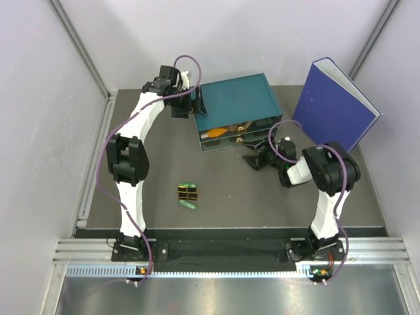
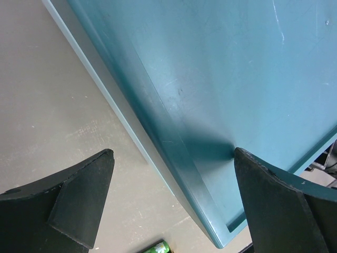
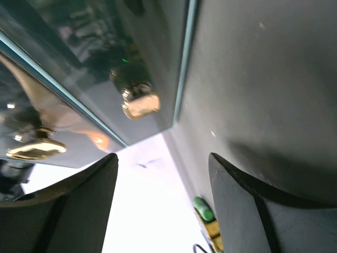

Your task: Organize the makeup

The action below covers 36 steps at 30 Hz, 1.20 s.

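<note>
Mid-table, cases [image 1: 188, 193] + green capsules [image 1: 188, 205] lie well left of R gripper [image 1: 252, 159], jaws apart, empty.

left arm [image 1: 134, 161] stretched far forward, jaws wide apart; right arm [image 1: 328, 169] folded, wrist pointing left, jaws parted

It's a robotics lab test cell: a left arm [image 1: 128, 161] and a right arm [image 1: 328, 177] bolted to an aluminium rail [image 1: 223, 252] at the edge of a dark table [image 1: 262, 203]. Blank white panels [image 1: 39, 131] wall it in, purple cable [image 1: 100, 177] trails, and makeup pieces [image 1: 188, 195] lie about like props.
</note>
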Available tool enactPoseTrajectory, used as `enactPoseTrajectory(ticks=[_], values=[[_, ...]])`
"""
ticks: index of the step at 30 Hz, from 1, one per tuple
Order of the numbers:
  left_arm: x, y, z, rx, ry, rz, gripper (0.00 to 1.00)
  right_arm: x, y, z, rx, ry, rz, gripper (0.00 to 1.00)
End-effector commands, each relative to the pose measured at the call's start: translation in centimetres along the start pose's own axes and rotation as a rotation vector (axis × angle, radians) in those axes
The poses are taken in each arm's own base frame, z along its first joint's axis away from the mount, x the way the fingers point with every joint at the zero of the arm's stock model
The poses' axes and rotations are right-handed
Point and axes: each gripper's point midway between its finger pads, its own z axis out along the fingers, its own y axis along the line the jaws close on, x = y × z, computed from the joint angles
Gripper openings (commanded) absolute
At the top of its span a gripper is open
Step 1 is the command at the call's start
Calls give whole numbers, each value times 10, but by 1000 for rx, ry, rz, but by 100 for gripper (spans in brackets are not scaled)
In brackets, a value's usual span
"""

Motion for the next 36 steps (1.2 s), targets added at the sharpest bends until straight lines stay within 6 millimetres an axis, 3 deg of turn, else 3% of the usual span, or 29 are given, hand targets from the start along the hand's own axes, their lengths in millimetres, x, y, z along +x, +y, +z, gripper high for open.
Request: enactPoseTrajectory(ticks=[1, 2, 11, 20, 25, 36], values=[[40, 40, 15, -142, 145, 7, 99, -8, 19, 4, -127, -28, 66, 68], [40, 40, 14, -143, 146, 7, 99, -6, 33, 4, -189, -17, 57, 68], [41, 43, 13, -157, 148, 12, 99, -5, 15, 22, -149, 7, 96, 60], [40, 40, 11, -151, 143, 8, 99, -9, -9, 38, 5, 2, 33, 52], [41, 41, 11, -154, 144, 9, 99, -11, -23, 43, 80, -3, 38, 40], [42, 40, 12, -148, 143, 0, 99, -11, -21, 38, 149, -11, -37, 8]])
